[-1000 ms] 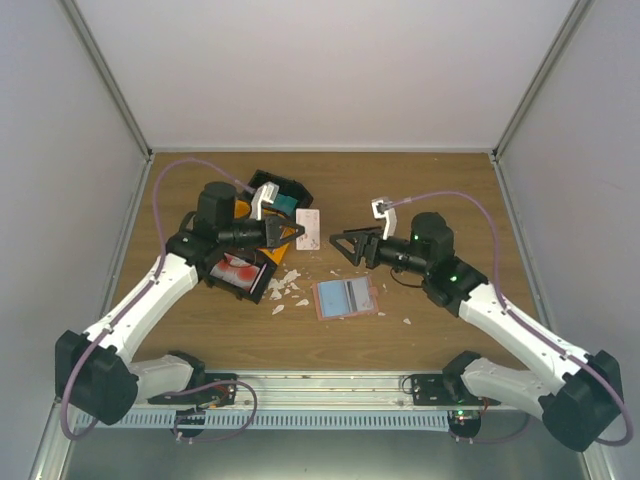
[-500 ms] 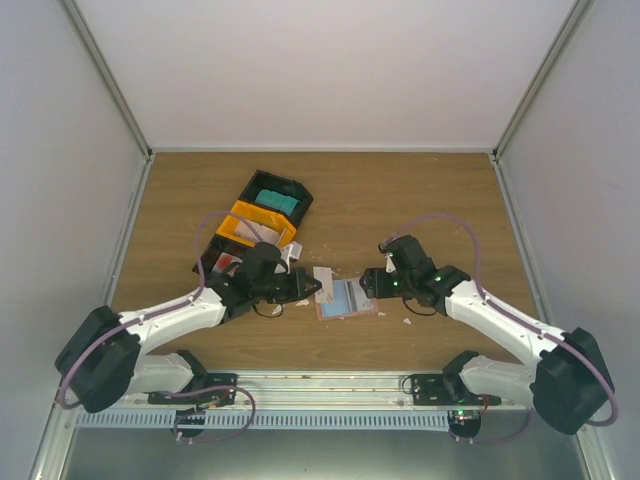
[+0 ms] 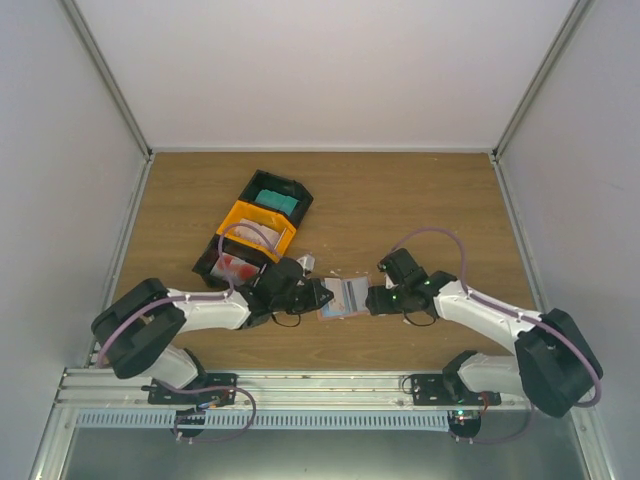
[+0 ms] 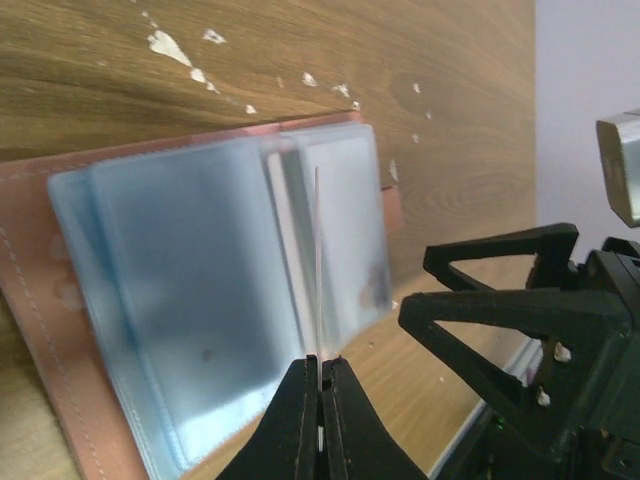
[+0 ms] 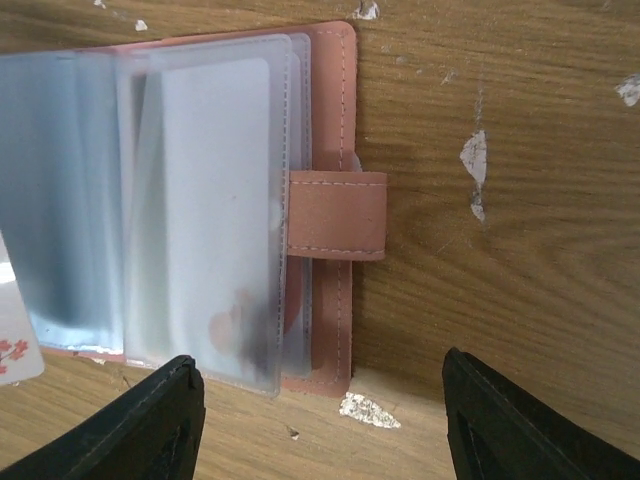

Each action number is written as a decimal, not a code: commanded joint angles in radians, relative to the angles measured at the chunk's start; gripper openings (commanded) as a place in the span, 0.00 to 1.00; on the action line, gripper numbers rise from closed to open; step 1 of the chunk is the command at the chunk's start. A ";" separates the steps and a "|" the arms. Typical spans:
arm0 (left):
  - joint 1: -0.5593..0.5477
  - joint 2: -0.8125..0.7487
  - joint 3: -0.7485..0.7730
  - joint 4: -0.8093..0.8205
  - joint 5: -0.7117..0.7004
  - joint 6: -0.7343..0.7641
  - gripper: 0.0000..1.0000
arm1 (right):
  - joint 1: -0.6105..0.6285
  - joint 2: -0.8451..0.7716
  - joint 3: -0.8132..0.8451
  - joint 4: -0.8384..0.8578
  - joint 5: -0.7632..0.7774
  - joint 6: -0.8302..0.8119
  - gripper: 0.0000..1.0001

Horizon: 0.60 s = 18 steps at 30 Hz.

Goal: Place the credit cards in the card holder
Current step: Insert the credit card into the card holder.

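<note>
1. The left jaws are clamped on a pale credit card [image 4: 317, 250], held edge-on over the clear sleeves [image 4: 190, 300].
2. The right jaws stand open astride the card holder [image 5: 322, 120], seemingly untouched.
3. The holder lies open on the counter [image 3: 430, 200]. Insertion is judged underway, and alignment with a sleeve mouth is called for next.

1. A brown wooden table [image 3: 420, 200] (with a few pale marks on it).
2. An orange bin [image 3: 258, 226] sits between a far black bin [image 3: 262, 177] and a near black bin [image 3: 206, 266].
3. Little white scraps [image 5: 473, 160] lie on the wood.
</note>
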<state>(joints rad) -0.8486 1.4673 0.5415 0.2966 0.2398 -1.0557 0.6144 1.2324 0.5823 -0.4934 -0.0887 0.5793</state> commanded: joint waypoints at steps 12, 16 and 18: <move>-0.007 0.154 0.052 0.148 -0.030 -0.039 0.00 | 0.002 0.076 -0.002 0.056 0.028 -0.021 0.53; -0.007 0.175 0.058 0.167 -0.019 -0.044 0.00 | 0.002 0.096 -0.003 0.057 0.026 -0.021 0.50; -0.007 0.173 0.056 0.176 -0.007 -0.047 0.00 | 0.002 0.102 -0.002 0.054 0.028 -0.021 0.49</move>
<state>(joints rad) -0.8494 1.6279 0.5755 0.3962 0.2241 -1.0931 0.6151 1.3182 0.5823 -0.4480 -0.0765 0.5709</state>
